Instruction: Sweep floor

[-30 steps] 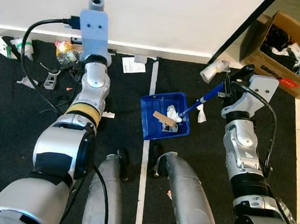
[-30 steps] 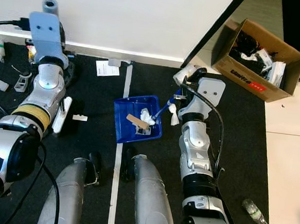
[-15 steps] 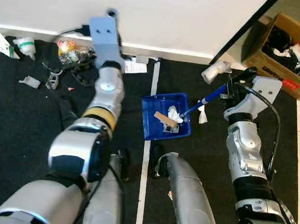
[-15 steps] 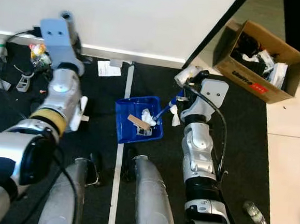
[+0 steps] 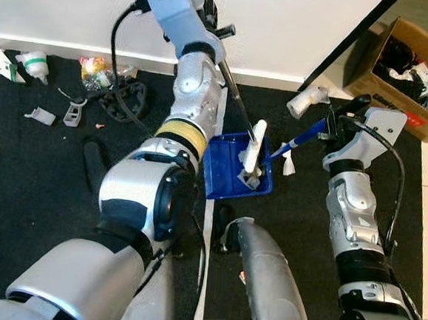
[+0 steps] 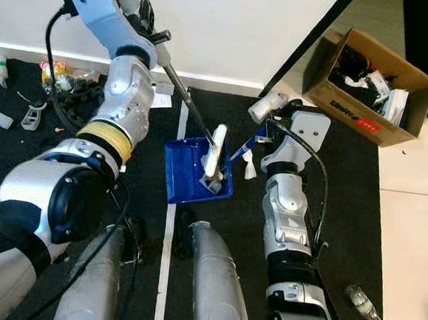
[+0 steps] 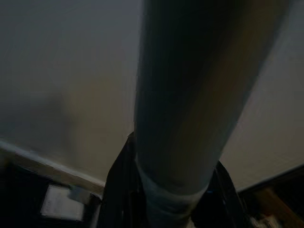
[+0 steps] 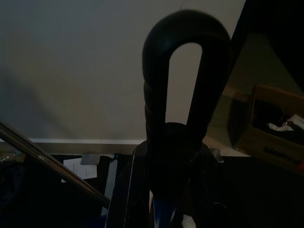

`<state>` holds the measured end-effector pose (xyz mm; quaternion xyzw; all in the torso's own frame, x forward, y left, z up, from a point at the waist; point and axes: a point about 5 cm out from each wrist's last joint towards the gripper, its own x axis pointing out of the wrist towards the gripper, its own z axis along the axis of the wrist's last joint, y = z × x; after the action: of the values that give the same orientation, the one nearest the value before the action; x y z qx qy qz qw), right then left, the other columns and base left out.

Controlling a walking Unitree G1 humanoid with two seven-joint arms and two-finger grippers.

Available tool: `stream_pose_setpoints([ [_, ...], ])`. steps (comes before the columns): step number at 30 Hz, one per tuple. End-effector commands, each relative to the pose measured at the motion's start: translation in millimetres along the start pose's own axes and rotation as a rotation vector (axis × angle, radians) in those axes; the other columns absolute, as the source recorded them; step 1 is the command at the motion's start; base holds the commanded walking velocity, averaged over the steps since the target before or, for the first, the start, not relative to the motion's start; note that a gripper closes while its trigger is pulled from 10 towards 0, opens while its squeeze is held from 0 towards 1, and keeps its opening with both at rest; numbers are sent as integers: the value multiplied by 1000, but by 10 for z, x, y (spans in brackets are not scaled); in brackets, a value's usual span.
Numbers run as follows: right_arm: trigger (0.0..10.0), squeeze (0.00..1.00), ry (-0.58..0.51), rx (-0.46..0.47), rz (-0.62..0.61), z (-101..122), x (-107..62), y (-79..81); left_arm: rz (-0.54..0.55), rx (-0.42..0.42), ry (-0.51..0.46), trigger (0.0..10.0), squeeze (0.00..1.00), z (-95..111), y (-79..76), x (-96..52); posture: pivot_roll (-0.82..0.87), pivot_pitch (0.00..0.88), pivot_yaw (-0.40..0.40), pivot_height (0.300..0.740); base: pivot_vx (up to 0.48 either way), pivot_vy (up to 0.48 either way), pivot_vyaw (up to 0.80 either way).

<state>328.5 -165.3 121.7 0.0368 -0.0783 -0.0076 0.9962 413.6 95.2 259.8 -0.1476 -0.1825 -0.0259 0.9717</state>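
The left gripper (image 5: 208, 13) clenches a broom (image 5: 237, 102) whose handle slants down from the wall to its white head in the blue dustpan (image 5: 224, 172) on the black floor. The right gripper (image 5: 341, 119) grips the dustpan's upward-angled handle (image 5: 298, 140).

Two silver, rounded arms with black joints. The left arm (image 5: 181, 105) has a yellow band and pale blue wrist block; black cables loop along the right arm (image 5: 354, 215).
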Motion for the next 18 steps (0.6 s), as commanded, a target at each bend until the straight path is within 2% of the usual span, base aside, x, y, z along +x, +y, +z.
stream_pose_setpoints([
  [1, 10000, 0, 269, 5, -4, -531, -269, -40, -87, 92, -10, 10000, 0, 28, -24, 7, -115, 436, -70, 740, 0, 0, 0],
  [4, 10000, 0, 270, 12, -3, -537, -262, -33, -179, 320, 56, 10000, 0, 22, 276, -1, -104, 431, -65, 740, 0, 0, 0],
  [5, 10000, 0, 270, 12, -3, -537, -262, -33, -179, 320, 56, 10000, 0, 22, 276, -1, -104, 431, -65, 740, 0, 0, 0],
  [7, 10000, 0, 271, 18, -6, -541, -260, -27, -157, 382, 91, 10000, 0, 79, 488, 13, -98, 430, -59, 740, 0, 0, 0],
  [8, 10000, 0, 271, 18, -6, -541, -260, -27, -157, 382, 91, 10000, 0, 79, 488, 13, -98, 430, -59, 740, 0, 0, 0],
  [9, 10000, 0, 272, 21, -7, -545, -261, -26, -127, 392, 93, 10000, 0, 121, 581, 20, -93, 424, -54, 740, 0, 0, 0],
  [11, 10000, 0, 272, 21, -7, -545, -261, -26, -127, 392, 93, 10000, 0, 121, 581, 20, -93, 424, -54, 740, 0, 0, 0],
  [12, 10000, 0, 273, 23, -8, -549, -260, -27, -89, 388, 102, 10000, 0, 166, 679, 26, -89, 419, -51, 740, 0, 0, 0],
  [14, 10000, 0, 273, 23, -8, -549, -260, -27, -89, 388, 102, 10000, 0, 166, 679, 26, -89, 419, -51, 740, 0, 0, 0],
  [15, 10000, 0, 273, 25, -11, -551, -258, -30, -29, 392, 96, 10000, 0, 231, 798, 28, -84, 415, -46, 740, 0, 0, 0],
  [16, 10000, 0, 273, 25, -11, -551, -258, -30, -29, 392, 96, 10000, 0, 231, 798, 28, -84, 415, -46, 740, 0, 0, 0],
  [17, 10000, 0, 274, 27, -14, -553, -248, -34, 85, 425, 65, 10000, 0, 288, 1007, -20, -80, 411, -44, 740, 0, 0, 0],
  [18, 10000, 0, 274, 28, -15, -554, -241, -37, 154, 461, 62, 10000, 0, 255, 1158, -95, -75, 409, -47, 740, 0, 0, 0],
])
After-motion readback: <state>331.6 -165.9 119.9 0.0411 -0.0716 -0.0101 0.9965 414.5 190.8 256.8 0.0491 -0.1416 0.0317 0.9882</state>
